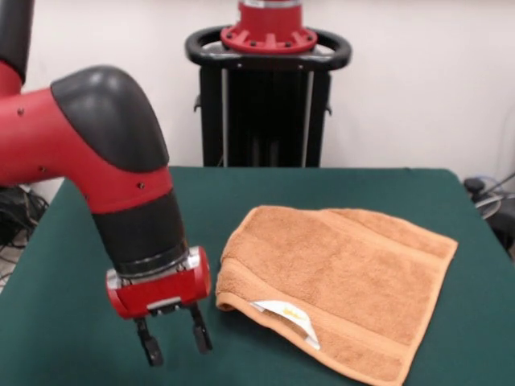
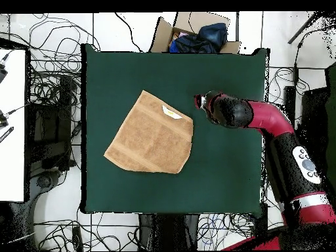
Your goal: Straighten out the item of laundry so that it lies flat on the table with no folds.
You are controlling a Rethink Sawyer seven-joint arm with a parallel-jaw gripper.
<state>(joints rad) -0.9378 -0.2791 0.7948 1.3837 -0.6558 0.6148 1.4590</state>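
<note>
The item of laundry [image 1: 338,281], an orange-tan terry towel, lies on the green table [image 1: 72,346], doubled over with a fold along its left edge and a white tag [image 1: 286,314] peeking out between the layers. In the overhead view the towel [image 2: 152,134] sits near the table's [image 2: 223,177] middle, turned at an angle. My gripper [image 1: 173,338] hangs just left of the towel's folded corner, open, with nothing between its fingers. From above, the gripper's head [image 2: 200,102] sits right of the towel's tag corner.
A cardboard box with dark clothing [image 2: 197,36] stands past the table's top edge in the overhead view. Cables cover the floor on all sides. A white desk [image 2: 12,125] borders the left. My arm [image 2: 262,118] reaches in from the right.
</note>
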